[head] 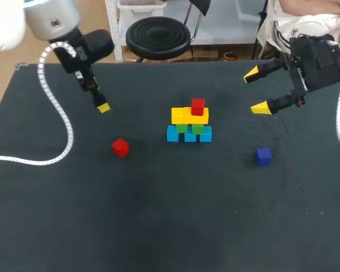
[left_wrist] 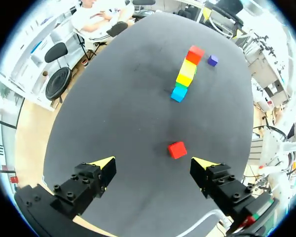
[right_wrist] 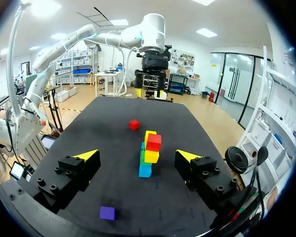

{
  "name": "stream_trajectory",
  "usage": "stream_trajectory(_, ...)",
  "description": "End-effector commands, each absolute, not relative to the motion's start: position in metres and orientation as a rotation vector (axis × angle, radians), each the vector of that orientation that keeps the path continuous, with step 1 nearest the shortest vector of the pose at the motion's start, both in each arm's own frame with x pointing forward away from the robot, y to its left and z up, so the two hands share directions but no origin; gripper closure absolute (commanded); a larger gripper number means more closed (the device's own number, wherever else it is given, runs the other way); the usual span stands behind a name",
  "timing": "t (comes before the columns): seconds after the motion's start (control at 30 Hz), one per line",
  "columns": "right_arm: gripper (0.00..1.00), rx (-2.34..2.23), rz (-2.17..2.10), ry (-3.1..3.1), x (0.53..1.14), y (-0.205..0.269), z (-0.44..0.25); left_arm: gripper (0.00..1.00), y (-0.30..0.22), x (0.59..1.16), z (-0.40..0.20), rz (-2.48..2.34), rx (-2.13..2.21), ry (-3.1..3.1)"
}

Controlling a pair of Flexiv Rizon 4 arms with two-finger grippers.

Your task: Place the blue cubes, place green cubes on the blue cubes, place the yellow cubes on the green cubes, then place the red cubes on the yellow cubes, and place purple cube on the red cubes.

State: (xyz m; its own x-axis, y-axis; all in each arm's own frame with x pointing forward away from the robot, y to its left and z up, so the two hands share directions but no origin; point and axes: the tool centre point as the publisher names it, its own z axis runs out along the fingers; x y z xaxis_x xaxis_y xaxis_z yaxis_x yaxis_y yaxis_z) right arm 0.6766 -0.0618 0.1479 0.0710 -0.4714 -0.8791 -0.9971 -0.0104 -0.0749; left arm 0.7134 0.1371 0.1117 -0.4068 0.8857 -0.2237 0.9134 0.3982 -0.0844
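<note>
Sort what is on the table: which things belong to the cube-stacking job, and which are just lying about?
Job: blue cubes, green cubes, yellow cubes, stacked red cube, loose red cube, purple cube.
Lying about: nothing.

Counter [head: 158,226]: a dark charcoal top, matte like cloth, that takes up nearly all of the head view.
Far edge: straight along the back, ending in a far-left corner with a small pale mark just beside it.
Surface: flat and plain, with a few faint pale specks and scuffs on the right half and a soft lighter sheen towards the middle.
Cable [head: 59,144]: white and ribbed. It hangs from the left arm over the left part of the counter, comes in from the left edge and bends round in a loose curve.
</note>
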Motion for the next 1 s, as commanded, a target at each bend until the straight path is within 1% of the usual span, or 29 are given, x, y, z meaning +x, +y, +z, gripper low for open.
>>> stream_trajectory(0.03, 0.0, -1.587, 0.873, 1.5, 0.677, -0.062, 0.147, 0.0, 0.142, 0.707, 0.109, -0.35, 1.57, 2.431)
stream_trajectory(0.3, 0.0, -1.587, 0.873, 1.5, 0.677, -0.062, 0.147, 0.0, 0.142, 0.707, 0.109, -0.35, 1.57, 2.431)
stream_trajectory(0.37, 0.0, -1.587, 0.873, 1.5, 0.677, -0.062, 0.147, 0.0, 0.141, 0.703, 0.12, -0.344, 1.438, 2.449)
stream_trajectory(0.43, 0.0, -1.587, 0.873, 1.5, 0.677, -0.062, 0.147, 0.0, 0.133, 0.685, 0.125, -0.448, 1.356, 2.394)
stream_trajectory(0.57, 0.0, -1.587, 0.873, 1.5, 0.677, -0.062, 0.147, 0.0, 0.113, 0.642, 0.121, -0.403, 1.454, 2.345)
stream_trajectory(0.8, 0.0, -1.587, 0.873, 1.5, 0.677, -0.062, 0.147, 0.0, 0.099, 0.571, 0.096, -0.377, 1.446, 2.446)
stream_trajectory(1.0, 0.0, -1.587, 0.873, 1.5, 0.677, -0.062, 0.147, 0.0, 0.087, 0.535, 0.072, -0.368, 1.416, 2.506)
